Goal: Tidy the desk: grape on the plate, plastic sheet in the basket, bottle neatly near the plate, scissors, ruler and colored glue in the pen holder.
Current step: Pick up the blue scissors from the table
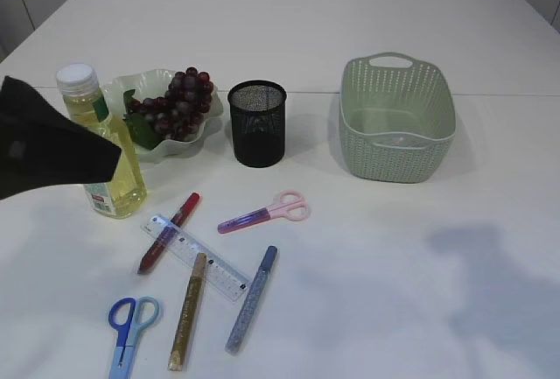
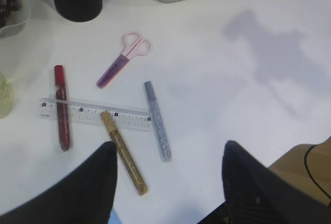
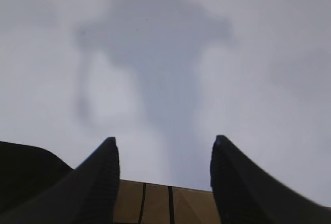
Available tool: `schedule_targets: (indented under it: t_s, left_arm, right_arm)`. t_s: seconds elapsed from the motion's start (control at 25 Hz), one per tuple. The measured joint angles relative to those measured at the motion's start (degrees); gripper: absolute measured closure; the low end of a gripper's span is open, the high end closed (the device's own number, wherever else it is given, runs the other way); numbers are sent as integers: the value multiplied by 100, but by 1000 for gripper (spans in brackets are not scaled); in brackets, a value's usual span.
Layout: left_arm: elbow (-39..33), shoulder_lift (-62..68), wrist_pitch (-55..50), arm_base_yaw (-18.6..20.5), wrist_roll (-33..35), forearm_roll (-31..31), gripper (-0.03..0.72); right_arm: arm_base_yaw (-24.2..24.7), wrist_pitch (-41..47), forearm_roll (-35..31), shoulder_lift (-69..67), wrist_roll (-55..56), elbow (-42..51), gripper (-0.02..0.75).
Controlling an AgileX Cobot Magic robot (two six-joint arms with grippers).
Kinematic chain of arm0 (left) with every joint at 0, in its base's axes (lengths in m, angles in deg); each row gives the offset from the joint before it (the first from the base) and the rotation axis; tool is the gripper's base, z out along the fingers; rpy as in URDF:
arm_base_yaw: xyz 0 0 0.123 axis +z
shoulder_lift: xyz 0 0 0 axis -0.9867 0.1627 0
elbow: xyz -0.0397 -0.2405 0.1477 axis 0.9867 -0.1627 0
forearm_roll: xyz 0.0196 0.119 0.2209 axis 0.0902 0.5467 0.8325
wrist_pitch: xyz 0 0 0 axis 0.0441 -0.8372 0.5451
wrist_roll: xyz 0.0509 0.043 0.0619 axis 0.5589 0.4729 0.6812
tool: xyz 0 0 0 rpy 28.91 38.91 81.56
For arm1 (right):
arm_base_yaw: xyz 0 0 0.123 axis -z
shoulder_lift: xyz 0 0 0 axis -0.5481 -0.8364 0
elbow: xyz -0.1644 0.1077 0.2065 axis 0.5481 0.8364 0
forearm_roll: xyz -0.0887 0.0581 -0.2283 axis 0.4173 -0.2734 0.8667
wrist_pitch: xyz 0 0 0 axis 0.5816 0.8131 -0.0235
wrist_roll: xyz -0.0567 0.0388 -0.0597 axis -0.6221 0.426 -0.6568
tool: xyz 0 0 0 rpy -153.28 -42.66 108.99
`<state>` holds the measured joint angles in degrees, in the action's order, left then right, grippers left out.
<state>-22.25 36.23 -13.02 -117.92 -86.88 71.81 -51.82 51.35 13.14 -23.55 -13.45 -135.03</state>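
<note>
Dark grapes [image 1: 178,101] lie on the pale green plate [image 1: 118,90], with the oil bottle [image 1: 103,151] upright beside it. The black mesh pen holder [image 1: 257,122] stands in the middle and the green basket [image 1: 396,121] to its right. In front lie pink scissors [image 1: 267,213], blue scissors [image 1: 129,331], a clear ruler [image 1: 197,256], and red [image 1: 168,232], gold [image 1: 188,312] and silver-blue glue [image 1: 252,298]. My left gripper [image 2: 169,146] hangs open and empty above the table at the far left. My right gripper [image 3: 165,139] is open over bare table. The plastic sheet is out of view.
My left arm [image 1: 44,143] is a dark shape at the left edge, in front of the bottle. The right arm's shadow [image 1: 490,256] falls on the white table at the right. The red glue [image 2: 62,107] lies across the ruler [image 2: 93,114].
</note>
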Motion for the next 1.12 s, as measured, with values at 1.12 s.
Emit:
schedule_targets:
  t_s: [1.12]
  left_arm:
    - [0,77,221,-170,14,-390,223]
  right_arm:
    - [248,-309,-2394,-1224,-1563,-316,353]
